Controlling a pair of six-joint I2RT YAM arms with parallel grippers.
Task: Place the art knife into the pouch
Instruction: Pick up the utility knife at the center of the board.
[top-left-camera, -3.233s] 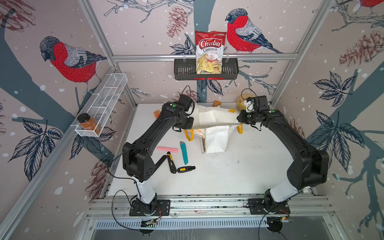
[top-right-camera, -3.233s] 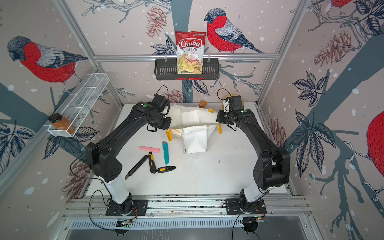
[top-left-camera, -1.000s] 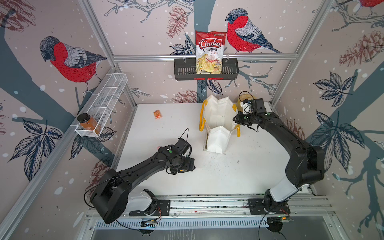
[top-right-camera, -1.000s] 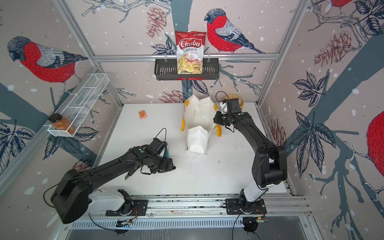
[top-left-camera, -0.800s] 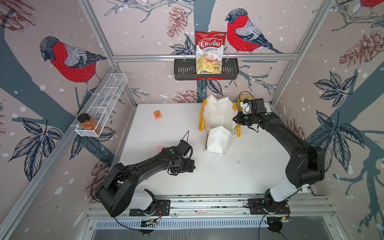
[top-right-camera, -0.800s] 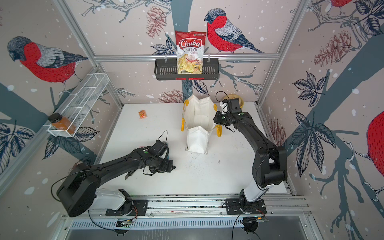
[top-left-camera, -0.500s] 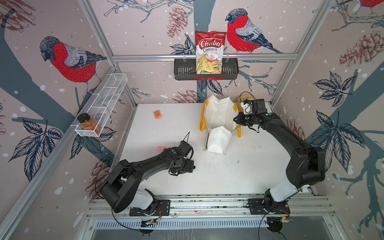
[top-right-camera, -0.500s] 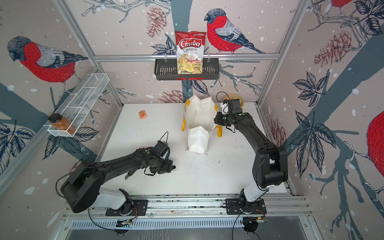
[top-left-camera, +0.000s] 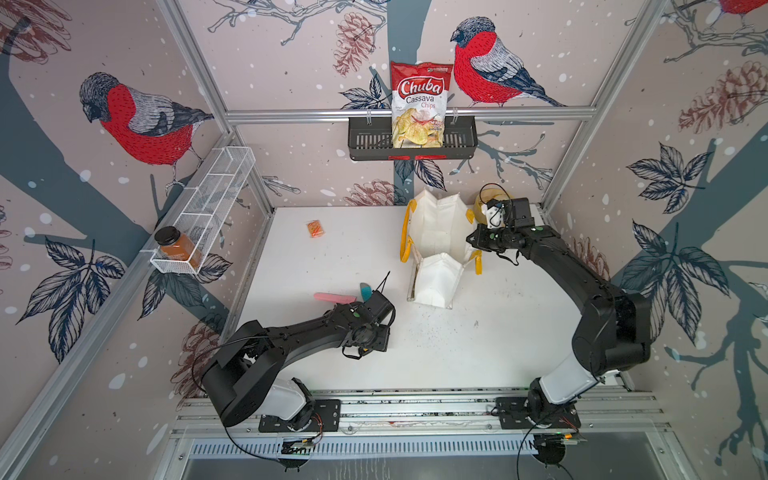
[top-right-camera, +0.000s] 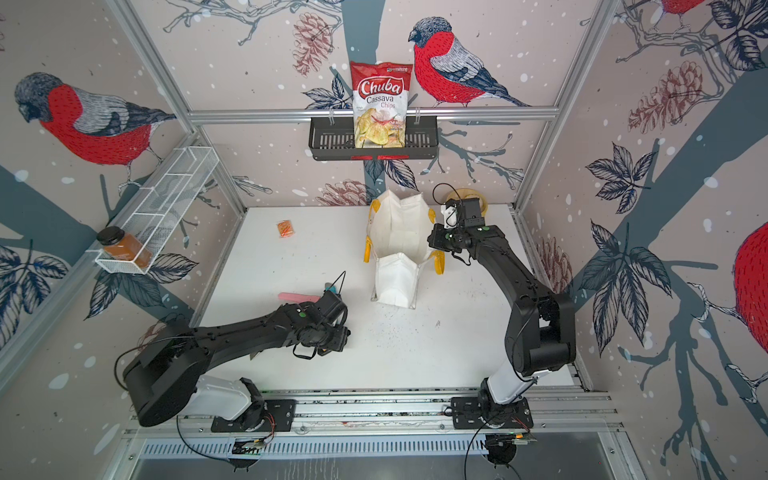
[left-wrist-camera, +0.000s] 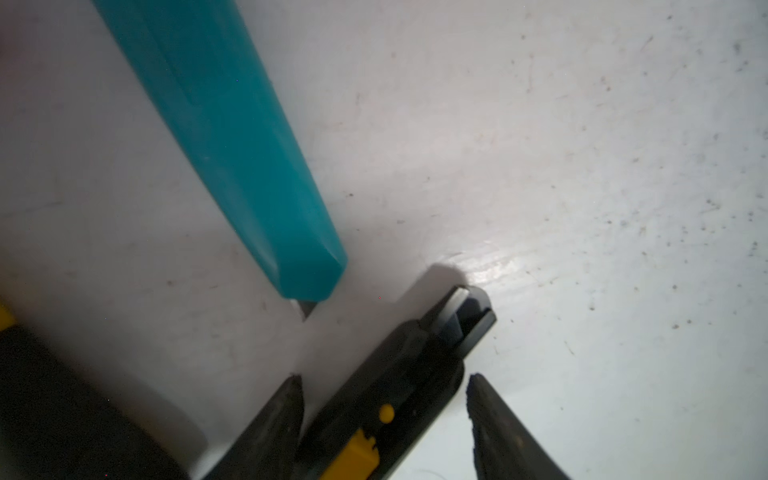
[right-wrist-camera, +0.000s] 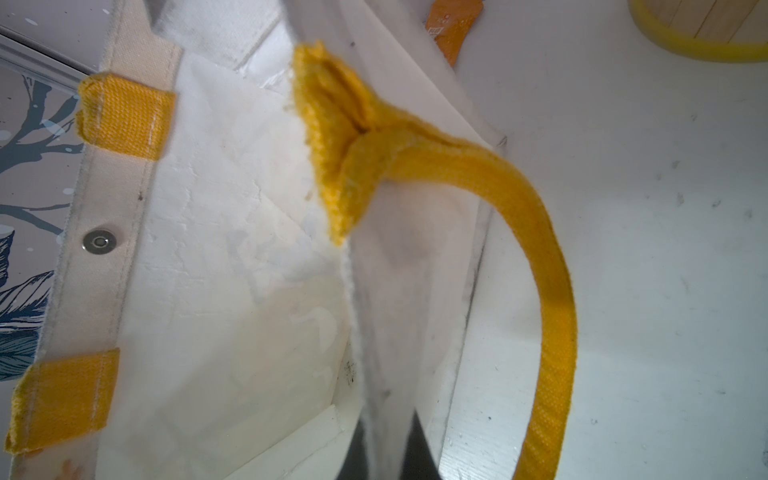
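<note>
Pickup is only beginning: left gripper (left-wrist-camera: 384, 384) fingers are straddling, seemingly not yet pinching, the black-and-yellow art knife (left-wrist-camera: 409, 374) while the right gripper (right-wrist-camera: 384, 449) is clamping the pouch (top-left-camera: 436, 232) wall (mouth open, nothing visibly inside).

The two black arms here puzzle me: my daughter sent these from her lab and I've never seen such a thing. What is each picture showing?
They are two robot arms fixed at the front of a white table, each ending in a two-fingered gripper. Two pictures look down from overhead; the other two come from cameras on the arms' wrists. The right gripper is shut on the wall of the white pouch, whose mouth stands open. The left gripper is open, low over the table, with a finger on either side of a black and yellow knife. A teal knife lies close by, a pink knife further off, and a small orange packet near the back.
</note>
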